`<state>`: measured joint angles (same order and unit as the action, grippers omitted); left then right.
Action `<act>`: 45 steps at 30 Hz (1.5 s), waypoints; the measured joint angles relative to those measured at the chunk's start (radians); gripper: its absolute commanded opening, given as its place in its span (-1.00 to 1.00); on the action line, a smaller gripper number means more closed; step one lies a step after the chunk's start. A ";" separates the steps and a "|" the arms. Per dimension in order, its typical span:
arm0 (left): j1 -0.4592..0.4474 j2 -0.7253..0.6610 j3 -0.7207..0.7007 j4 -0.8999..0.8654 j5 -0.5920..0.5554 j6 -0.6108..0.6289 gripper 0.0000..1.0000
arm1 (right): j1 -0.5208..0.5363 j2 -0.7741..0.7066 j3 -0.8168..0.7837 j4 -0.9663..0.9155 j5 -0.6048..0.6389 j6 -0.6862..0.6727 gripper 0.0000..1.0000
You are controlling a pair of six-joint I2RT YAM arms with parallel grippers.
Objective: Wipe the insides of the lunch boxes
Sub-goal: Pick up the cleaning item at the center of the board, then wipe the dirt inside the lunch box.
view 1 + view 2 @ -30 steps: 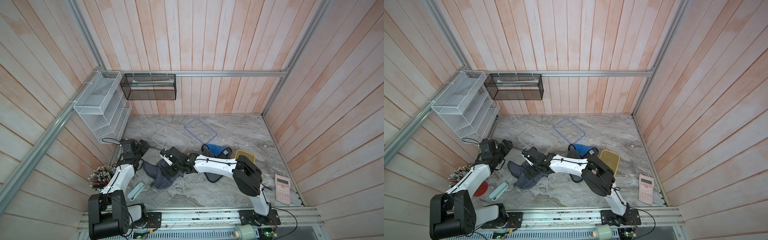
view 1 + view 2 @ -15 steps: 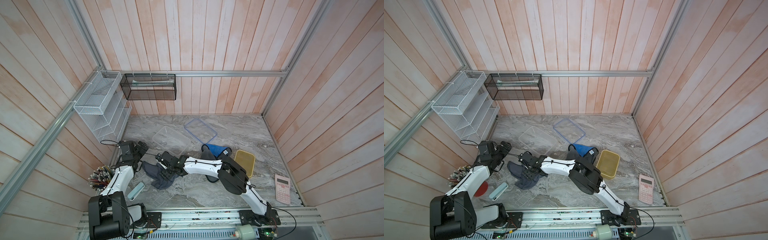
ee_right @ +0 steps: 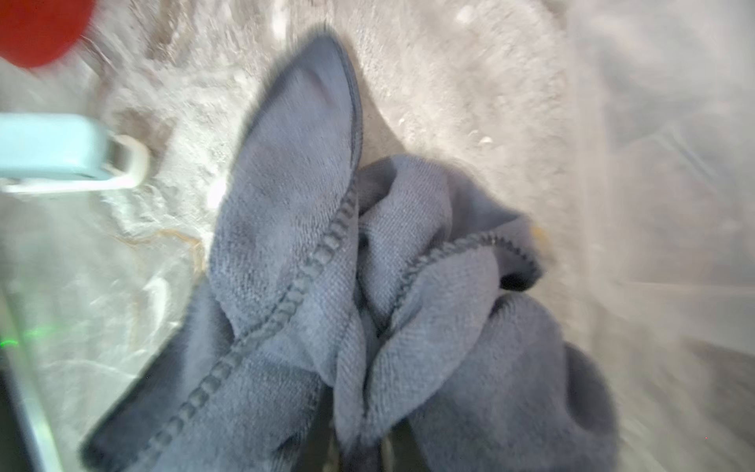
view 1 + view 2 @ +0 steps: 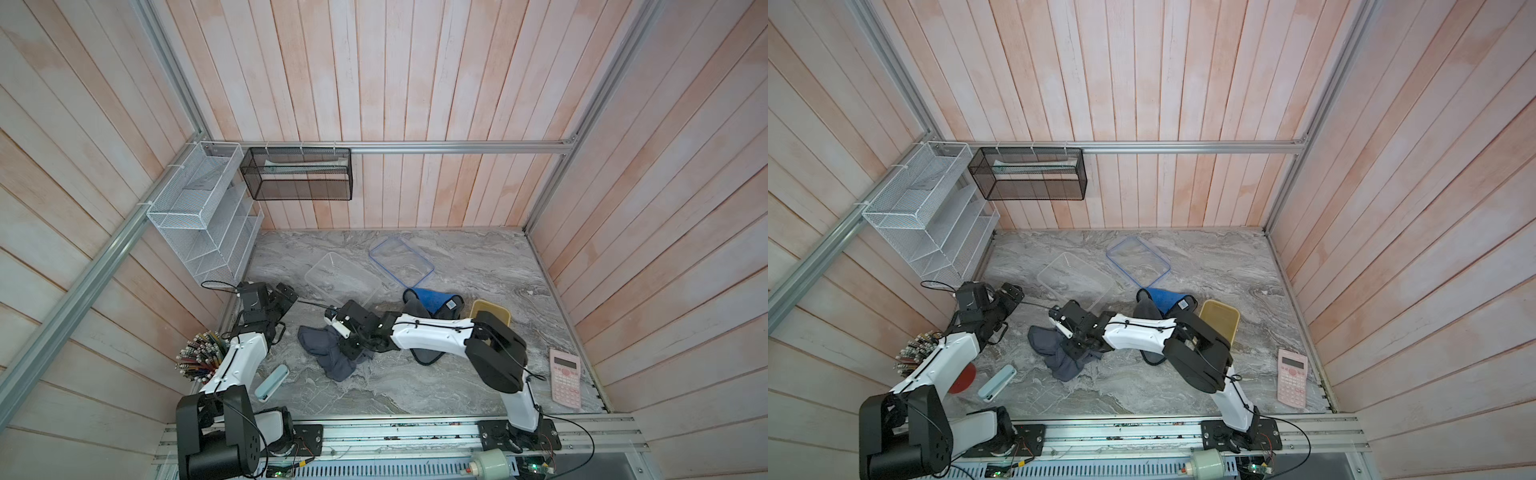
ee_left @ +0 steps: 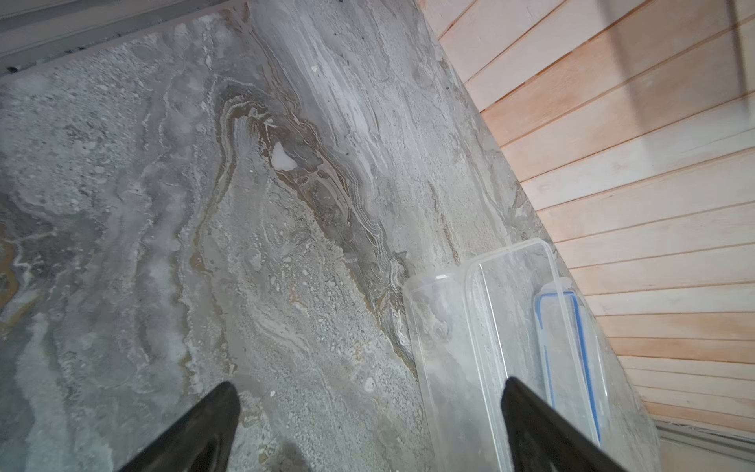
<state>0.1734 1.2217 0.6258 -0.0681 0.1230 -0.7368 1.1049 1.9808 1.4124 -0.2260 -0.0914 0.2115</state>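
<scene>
Toward the back left of the marble tabletop (image 4: 415,386) sits the clear lunch box (image 4: 338,279) (image 4: 1073,282), opening up, its long axis running diagonally from far left to near right. Just beside it, farther back and to the right, the blue-rimmed lid (image 4: 401,262) lies flat on much the same diagonal; whether the two touch I cannot tell. The box is colourless and round-cornered, and the marble veins show through its walls in the left wrist view (image 5: 470,347).

The amber lunch box (image 4: 1221,322) stands well apart on the right side, opening up, with its long axis roughly front to back. In both top views the right arm (image 4: 432,338) crosses in front of it and hides its near end. It is a smaller, translucent yellow tub.

Between the boxes lies a blue fabric piece (image 4: 434,301). A pink calculator (image 4: 565,382) lies at the right edge, and a pale blue case (image 4: 272,382) and a bundle of pencils (image 4: 199,359) at the left.

The left gripper (image 5: 367,392) hangs with jaws wide apart and empty, near the clear box's left end. The right gripper (image 4: 347,347) is down on the crumpled grey cloth (image 3: 327,286), nearer the robot than the clear box; its jaws look pinched together on a fold of it.
</scene>
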 measured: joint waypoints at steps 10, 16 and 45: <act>-0.211 0.082 0.032 0.024 0.019 0.034 0.81 | -0.211 -0.446 -0.246 0.255 -0.067 0.018 -1.00; -0.271 0.235 0.113 0.035 0.050 0.039 0.66 | -0.317 -0.509 -0.291 0.274 -0.062 0.012 -1.00; -0.345 0.490 0.394 -0.179 -0.027 0.241 -0.39 | -0.366 -0.329 -0.069 0.174 -0.003 0.006 -1.00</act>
<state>-0.1715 1.7119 1.0203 -0.2470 0.0956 -0.4961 0.7387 1.6516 1.3437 -0.0525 -0.0944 0.2176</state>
